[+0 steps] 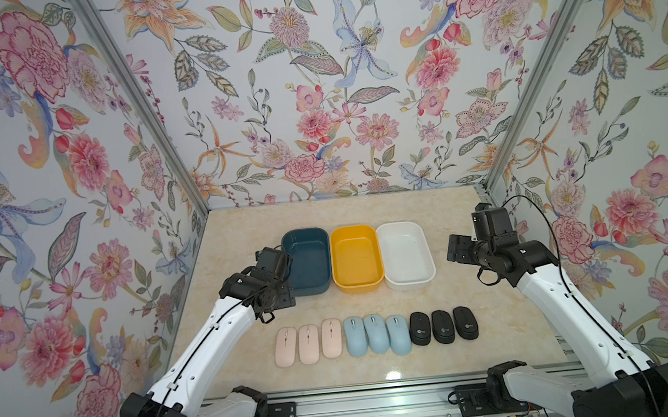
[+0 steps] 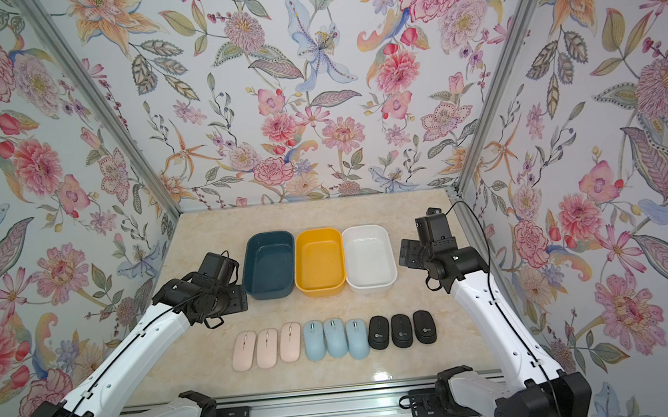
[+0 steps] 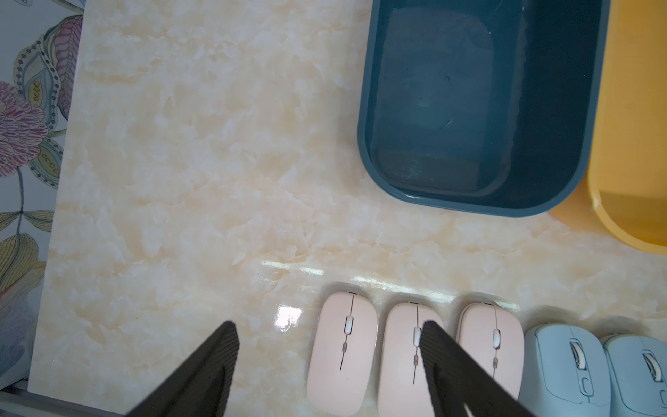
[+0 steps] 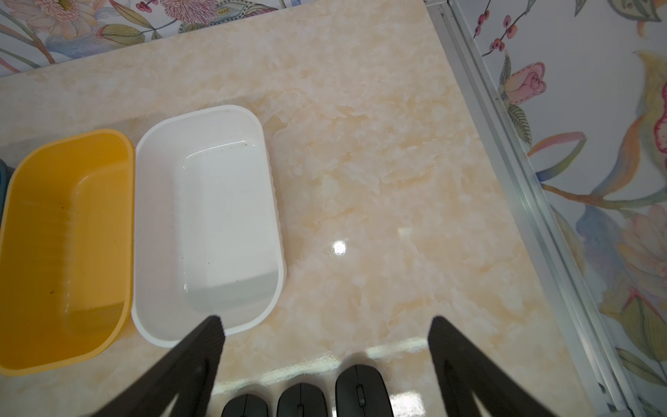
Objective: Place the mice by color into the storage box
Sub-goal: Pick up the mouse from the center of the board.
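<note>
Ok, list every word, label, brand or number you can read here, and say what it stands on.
Round white logo on each of the three black mice: too small to read.
Pink mice, blue mice, boxes: no print shows.
No legible text anywhere.

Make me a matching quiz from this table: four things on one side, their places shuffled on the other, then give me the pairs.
Things:
1. pink mice
2. light blue mice
3. black mice
4. yellow box

Places:
A. middle of the far row
B. near row, at the robot's right end
C. near row, at the robot's left end
D. middle of the near row

Pairs: 1-C, 2-D, 3-B, 4-A
</note>
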{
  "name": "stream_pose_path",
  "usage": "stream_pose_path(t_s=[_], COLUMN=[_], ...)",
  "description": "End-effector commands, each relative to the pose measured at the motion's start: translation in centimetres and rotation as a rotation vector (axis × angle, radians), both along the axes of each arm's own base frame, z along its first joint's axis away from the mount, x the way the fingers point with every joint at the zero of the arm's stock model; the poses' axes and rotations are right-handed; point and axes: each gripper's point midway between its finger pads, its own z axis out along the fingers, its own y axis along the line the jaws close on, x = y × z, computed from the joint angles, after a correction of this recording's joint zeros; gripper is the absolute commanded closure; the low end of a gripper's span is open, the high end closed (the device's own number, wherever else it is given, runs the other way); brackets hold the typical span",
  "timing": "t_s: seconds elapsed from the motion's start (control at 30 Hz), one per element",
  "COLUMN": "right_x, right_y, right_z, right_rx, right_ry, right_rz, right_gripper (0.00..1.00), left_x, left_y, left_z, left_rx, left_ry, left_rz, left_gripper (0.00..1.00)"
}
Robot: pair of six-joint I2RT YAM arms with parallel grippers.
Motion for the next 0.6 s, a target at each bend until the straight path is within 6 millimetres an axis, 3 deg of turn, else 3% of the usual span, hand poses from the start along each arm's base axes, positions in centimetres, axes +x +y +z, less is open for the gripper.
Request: stream_pose_path(t_s=[0.0, 0.57], right_x=[0.8, 1.3], right_y=[0.5, 1.9], right_z=[1.4, 0.5], right_rx=[0.004, 0.035], right_ry=[-0.03, -0.002], right_rz=[0.017, 0.048], right_gripper=[0.08, 0.08], left_x=[-0.6, 0.9], left_y=[0.3, -0.6], left_z=[-0.8, 0.1], left_rx=[0.047, 0.052], left_ry=[0.032, 0.022], left_rz=[0.011, -0.005], left_gripper=[0.17, 0.18])
